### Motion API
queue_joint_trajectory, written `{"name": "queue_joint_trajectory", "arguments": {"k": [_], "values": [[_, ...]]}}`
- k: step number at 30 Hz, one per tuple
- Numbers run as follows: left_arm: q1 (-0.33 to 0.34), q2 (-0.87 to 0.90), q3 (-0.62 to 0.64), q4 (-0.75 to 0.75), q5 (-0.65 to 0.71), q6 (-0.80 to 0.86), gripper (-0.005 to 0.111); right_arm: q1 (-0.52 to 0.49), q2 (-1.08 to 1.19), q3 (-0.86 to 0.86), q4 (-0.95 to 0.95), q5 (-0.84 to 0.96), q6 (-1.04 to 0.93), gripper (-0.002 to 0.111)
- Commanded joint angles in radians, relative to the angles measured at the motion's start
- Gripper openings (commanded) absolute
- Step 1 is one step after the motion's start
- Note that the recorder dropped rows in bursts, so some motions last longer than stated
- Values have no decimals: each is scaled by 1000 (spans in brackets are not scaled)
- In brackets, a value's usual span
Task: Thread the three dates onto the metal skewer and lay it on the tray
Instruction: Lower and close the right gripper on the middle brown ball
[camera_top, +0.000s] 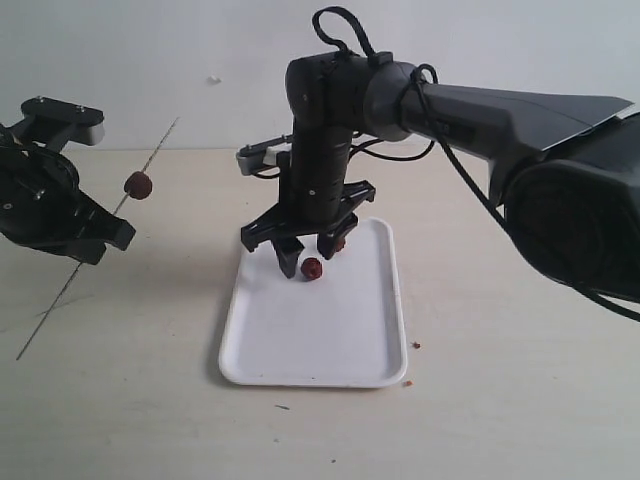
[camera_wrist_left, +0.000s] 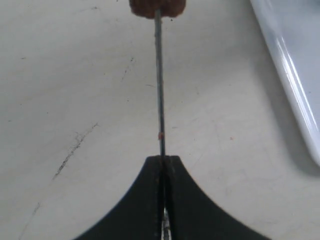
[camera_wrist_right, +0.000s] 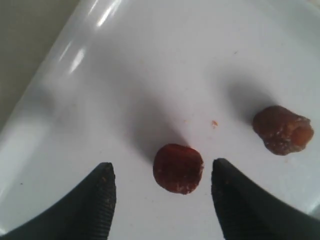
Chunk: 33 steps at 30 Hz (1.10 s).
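Observation:
My left gripper (camera_top: 100, 240) (camera_wrist_left: 162, 159) is shut on the thin metal skewer (camera_top: 150, 158) (camera_wrist_left: 159, 85), which slants up over the table at the left. One date (camera_top: 138, 184) (camera_wrist_left: 157, 7) is threaded on it, up the rod from the jaws. My right gripper (camera_top: 309, 248) (camera_wrist_right: 162, 172) hangs open over the far end of the white tray (camera_top: 330, 340) (camera_wrist_right: 75, 65). A second date (camera_top: 313, 268) (camera_wrist_right: 178, 168) lies on the tray between the open fingers, untouched. The third date (camera_top: 340, 243) (camera_wrist_right: 282, 129) lies just beside them.
Small brown crumbs (camera_top: 416, 346) lie on the table off the tray's right side and near corner. A speck (camera_wrist_right: 214, 122) sits on the tray between the two dates. The pale table (camera_top: 520, 400) stretches around the tray.

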Motion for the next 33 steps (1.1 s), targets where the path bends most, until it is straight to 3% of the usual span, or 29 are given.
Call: {"name": "queue_joint_trajectory", "arguments": {"k": [1,16,33], "values": [[1,-10,-6,-12,-8,-5,0,-3,17,-11,-13,-1,3,55],[1,-10,-6,-12,-8,-5,0,-3,42,-11,-27,-17,26,55],[1,-7,-6,-18,-10,-5,0,-3,42,-11,-25,-26,26,40]]}}
